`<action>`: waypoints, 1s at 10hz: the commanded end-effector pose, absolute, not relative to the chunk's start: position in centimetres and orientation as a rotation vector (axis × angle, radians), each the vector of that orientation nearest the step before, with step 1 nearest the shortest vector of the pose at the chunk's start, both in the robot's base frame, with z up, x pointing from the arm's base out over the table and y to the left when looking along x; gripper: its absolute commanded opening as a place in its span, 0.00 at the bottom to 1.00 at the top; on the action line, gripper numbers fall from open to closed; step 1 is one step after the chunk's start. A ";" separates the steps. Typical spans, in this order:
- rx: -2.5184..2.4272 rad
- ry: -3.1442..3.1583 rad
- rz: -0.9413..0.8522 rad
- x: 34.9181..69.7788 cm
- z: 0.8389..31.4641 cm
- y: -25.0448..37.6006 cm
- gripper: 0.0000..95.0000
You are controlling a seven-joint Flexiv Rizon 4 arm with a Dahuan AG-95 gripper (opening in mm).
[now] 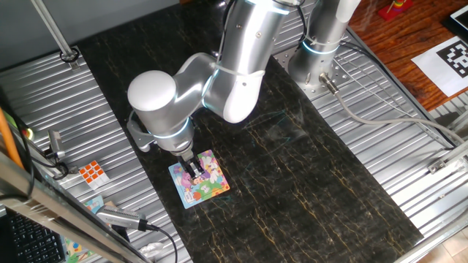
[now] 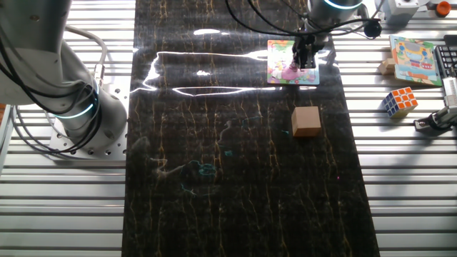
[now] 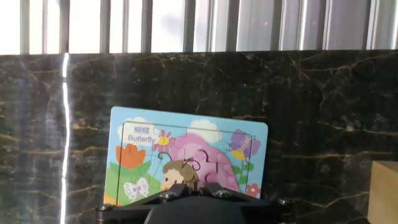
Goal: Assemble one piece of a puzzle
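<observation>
Here the fingers [image 1: 194,172] point straight down over the middle of the puzzle [image 1: 199,179], with their tips at or just above its surface. Whether they are shut on nothing or clenched on something cannot be told: in both fixed views they show as a dark, narrow pair, and the hand view shows only the black base of the hand along its lower edge. The piece cannot be made out as a separate thing in any view; the pink area of the picture, seen from the hand, looks filled with jigsaw seams running through it.

The puzzle [image 3: 186,152] lies flat on the dark marble strip of the bench [image 1: 307,175], its border partly light blue and the word "Butterfly" printed near one corner.

In the other fixed view a tan wooden cube [image 2: 305,121] sits on the strip, near the puzzle [image 2: 293,63] but apart from it. On the ribbed metal beside the strip rest a twisty cube [image 2: 398,101] and a second picture board [image 2: 412,61].
</observation>
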State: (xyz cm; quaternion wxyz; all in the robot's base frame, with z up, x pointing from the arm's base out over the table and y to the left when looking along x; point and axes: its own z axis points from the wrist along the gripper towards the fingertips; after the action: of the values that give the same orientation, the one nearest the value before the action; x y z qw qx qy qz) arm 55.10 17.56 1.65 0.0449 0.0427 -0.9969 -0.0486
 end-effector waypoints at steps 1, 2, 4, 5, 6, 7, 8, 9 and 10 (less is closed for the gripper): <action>0.137 -3.029 -0.142 55.2 2.2 17.4 0.00; 0.157 -3.021 -0.135 55.0 2.3 17.3 0.00; 0.182 -3.005 -0.125 54.7 2.1 17.2 0.00; 0.187 -2.997 -0.125 54.5 2.0 17.2 0.00; 0.196 -2.994 -0.124 54.3 1.9 17.1 0.00; 0.209 -2.993 -0.121 54.2 1.9 17.1 0.00; 0.216 -2.993 -0.114 54.1 1.9 17.1 0.00; 0.228 -2.992 -0.112 53.9 1.8 17.0 0.00; 0.236 -2.992 -0.110 53.8 1.7 17.0 0.00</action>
State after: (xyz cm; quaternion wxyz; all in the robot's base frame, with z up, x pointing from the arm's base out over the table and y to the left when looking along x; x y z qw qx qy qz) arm 53.70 16.94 1.67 0.0695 0.0810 -0.9936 -0.0361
